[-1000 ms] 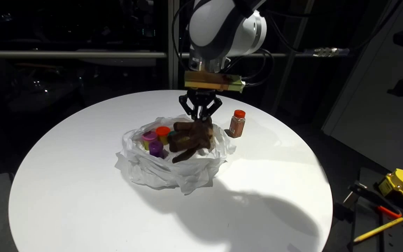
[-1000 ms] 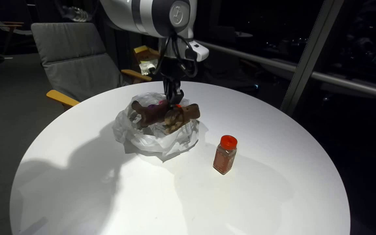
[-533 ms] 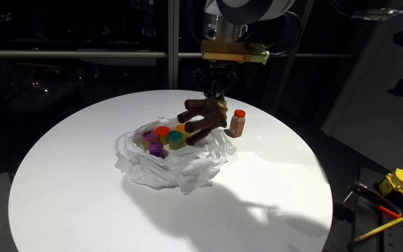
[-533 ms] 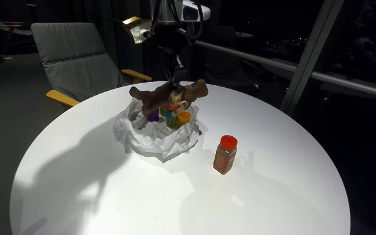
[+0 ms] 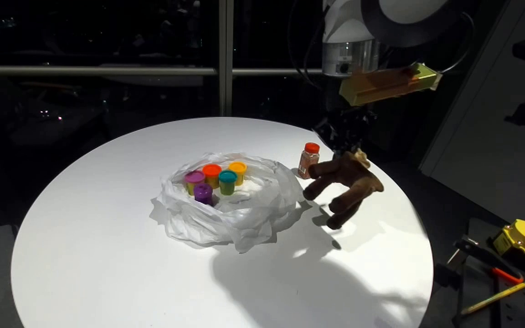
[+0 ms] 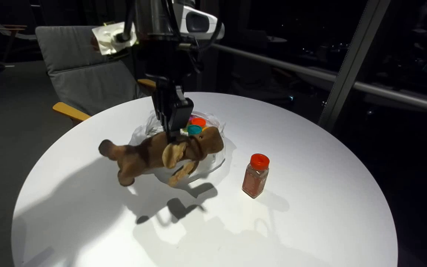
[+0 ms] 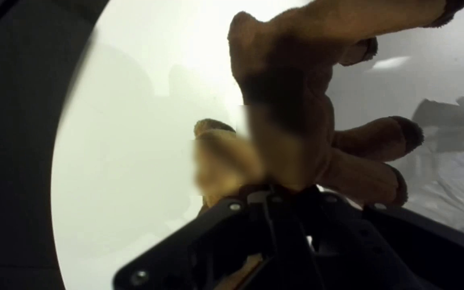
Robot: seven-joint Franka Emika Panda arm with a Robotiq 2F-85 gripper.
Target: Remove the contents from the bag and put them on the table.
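One bottle [image 6: 255,181] stands near the bag [image 5: 244,216], one chair [image 6: 82,79] beyond.

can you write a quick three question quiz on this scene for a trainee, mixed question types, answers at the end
1. Fill in the blank: the teal cup sits inside the ____.
2. True or false: the bottle stands upright on the table.
3. Multiple choice: what does the gripper hold?
a) the bottle
b) the toy
c) the teal cup

Key:
1. bag
2. True
3. b
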